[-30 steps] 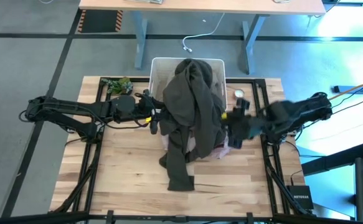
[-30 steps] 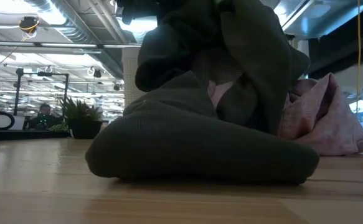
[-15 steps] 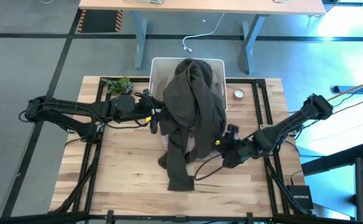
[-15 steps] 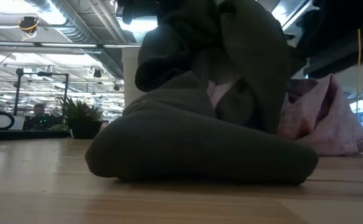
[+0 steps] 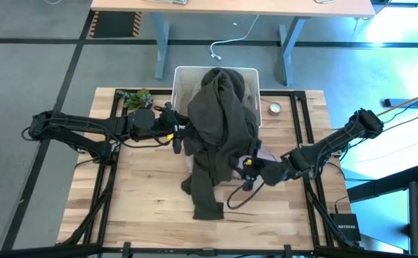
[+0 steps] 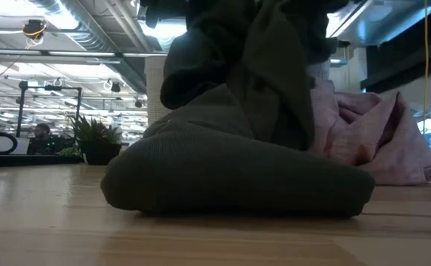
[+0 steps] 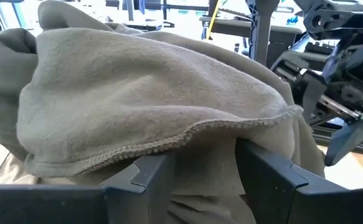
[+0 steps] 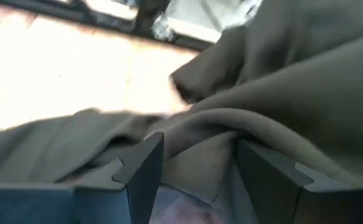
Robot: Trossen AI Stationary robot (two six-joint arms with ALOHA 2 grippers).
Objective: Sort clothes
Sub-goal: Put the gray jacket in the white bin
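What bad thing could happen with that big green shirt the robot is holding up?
The dark olive garment hangs from the left gripper while its long end lies on the table. It may drag or slip free if lifted more.

The right gripper, fingers open, pushes into the olive folds right beside the pink garment. It could grab both at once, mixing the piles.

garment (image 5: 219, 122) draped from bin (image 5: 181, 74) onto table (image 5: 137, 201), between both hands
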